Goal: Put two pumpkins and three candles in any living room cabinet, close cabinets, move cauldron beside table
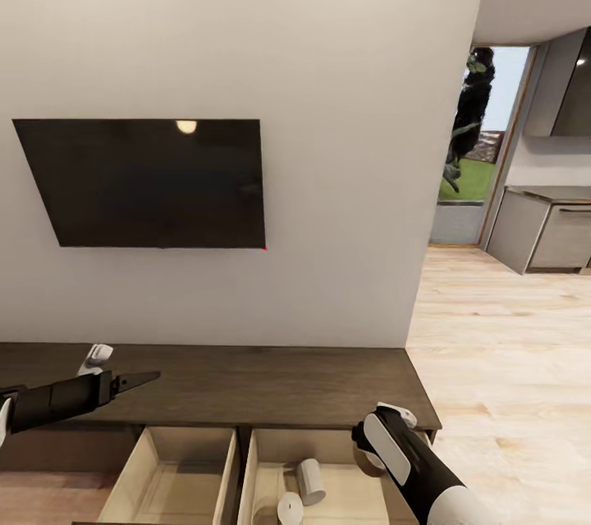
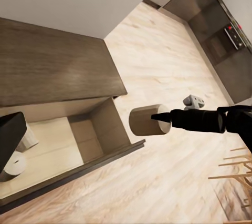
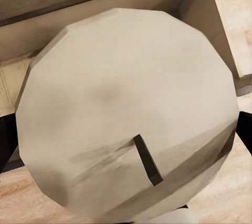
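The low dark-brown cabinet [image 1: 246, 385] runs along the wall under a TV, with two drawers pulled out. Two pale candles [image 1: 310, 480] [image 1: 289, 507] lie in the right drawer [image 1: 328, 447], also seen as candles [image 2: 26, 140] [image 2: 13, 163] in the left wrist view. My right gripper [image 1: 369, 453] is shut on a third candle [image 2: 148, 120], held above that drawer's right end. Its round top and dark wick [image 3: 147, 158] sit close in the right wrist view. My left gripper [image 1: 135, 381] hovers open over the cabinet top, holding nothing. Pumpkins, cauldron and table are out of view.
The left drawer [image 1: 176, 467] stands open with a bare beige inside. A black TV [image 1: 148, 180] hangs on the wall above. Light wood floor [image 1: 501, 361] stretches to the right toward grey kitchen cupboards [image 1: 550, 234] and a glass door.
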Tool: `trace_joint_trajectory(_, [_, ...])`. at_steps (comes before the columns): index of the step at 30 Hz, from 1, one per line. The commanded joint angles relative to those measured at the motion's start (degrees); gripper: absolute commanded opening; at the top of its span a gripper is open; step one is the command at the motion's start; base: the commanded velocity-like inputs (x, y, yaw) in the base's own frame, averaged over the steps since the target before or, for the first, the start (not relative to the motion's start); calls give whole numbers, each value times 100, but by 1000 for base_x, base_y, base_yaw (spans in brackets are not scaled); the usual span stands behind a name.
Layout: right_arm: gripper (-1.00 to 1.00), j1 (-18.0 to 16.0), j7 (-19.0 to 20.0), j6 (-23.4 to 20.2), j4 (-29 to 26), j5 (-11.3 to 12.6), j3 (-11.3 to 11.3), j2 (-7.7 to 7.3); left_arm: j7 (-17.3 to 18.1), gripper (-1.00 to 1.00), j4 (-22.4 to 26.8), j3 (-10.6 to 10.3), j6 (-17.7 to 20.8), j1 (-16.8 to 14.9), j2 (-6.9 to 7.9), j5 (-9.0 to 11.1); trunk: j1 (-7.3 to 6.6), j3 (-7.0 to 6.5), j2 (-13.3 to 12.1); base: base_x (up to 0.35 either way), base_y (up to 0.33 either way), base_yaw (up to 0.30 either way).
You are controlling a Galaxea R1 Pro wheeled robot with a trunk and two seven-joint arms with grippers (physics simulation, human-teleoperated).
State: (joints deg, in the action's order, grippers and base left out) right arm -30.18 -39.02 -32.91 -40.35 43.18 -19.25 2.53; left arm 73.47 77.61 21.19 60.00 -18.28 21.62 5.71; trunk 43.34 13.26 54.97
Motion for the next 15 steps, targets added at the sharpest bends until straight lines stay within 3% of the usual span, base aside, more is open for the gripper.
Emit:
trace_joint_trajectory(1, [-100,-2,-1,3,4,-2,-3,1,0,100,0,0,0,0,0,1,23,18,42,0,0,0])
trace_joint_trajectory(15, [-100,-5,-1,21,89,-8,13,-23,0,100,0,-1,0,0,0,1,330,270,603,0,0,0])
